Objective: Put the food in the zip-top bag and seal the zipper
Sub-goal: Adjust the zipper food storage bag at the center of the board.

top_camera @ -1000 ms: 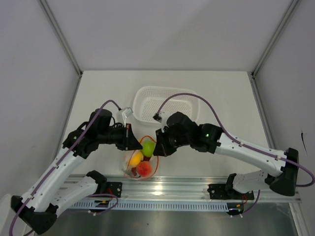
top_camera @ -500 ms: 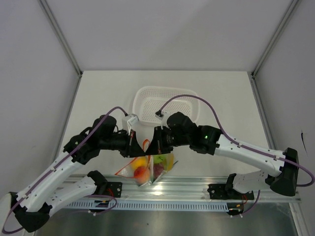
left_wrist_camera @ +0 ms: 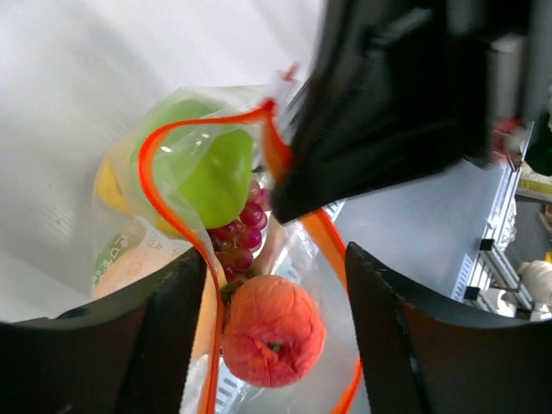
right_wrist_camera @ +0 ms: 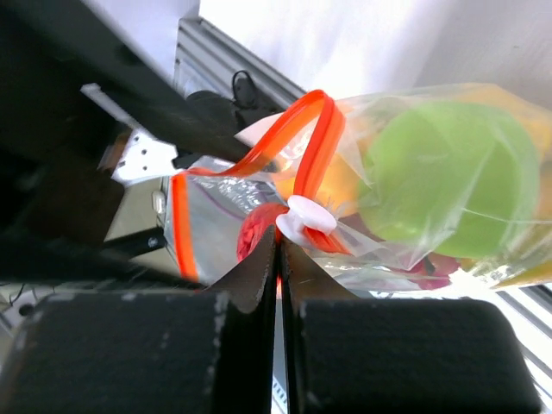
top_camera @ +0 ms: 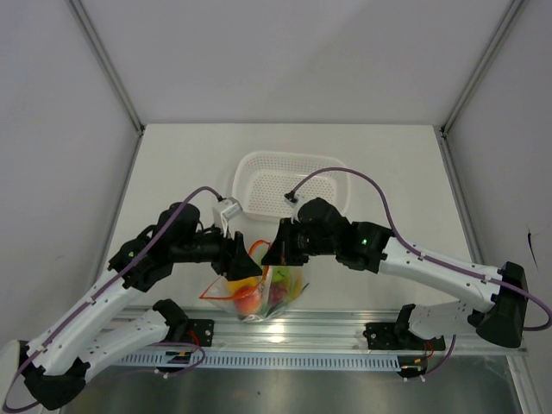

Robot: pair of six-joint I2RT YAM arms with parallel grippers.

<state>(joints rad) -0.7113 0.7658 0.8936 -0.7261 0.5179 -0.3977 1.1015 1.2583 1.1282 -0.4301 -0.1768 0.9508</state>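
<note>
At the near edge of the table (top_camera: 172,190), just behind the ribbed metal rail (top_camera: 345,323), the zip-top bag (top_camera: 259,291) is gathered up between the left gripper (top_camera: 244,266) and the right gripper (top_camera: 276,253). The white perforated basket (top_camera: 267,185) sits further back. From above, the bag is only a crumpled clear film with blurred colour inside, and both pincers are black wedges whose jaws cannot be read. The left wrist view shows that arm's matte black fingers (left_wrist_camera: 164,345) spread wide on either side of the bag's mouth, clamping nothing. It also looks down into the bag at a smooth green apple (left_wrist_camera: 207,168), a cluster of glossy dark red grapes (left_wrist_camera: 237,235), a rough, dimpled orange-red fruit (left_wrist_camera: 272,332) and a sliver of yellow fruit (left_wrist_camera: 108,185). The right wrist view shows what neither other view does. That pincer's jaws are pressed together on the zipper (right_wrist_camera: 297,138), a thin red-orange strip that loops and folds. The small white slider (right_wrist_camera: 306,217) sits just above the fingertips, and the wrinkled film is stretched tight over the apple.
</note>
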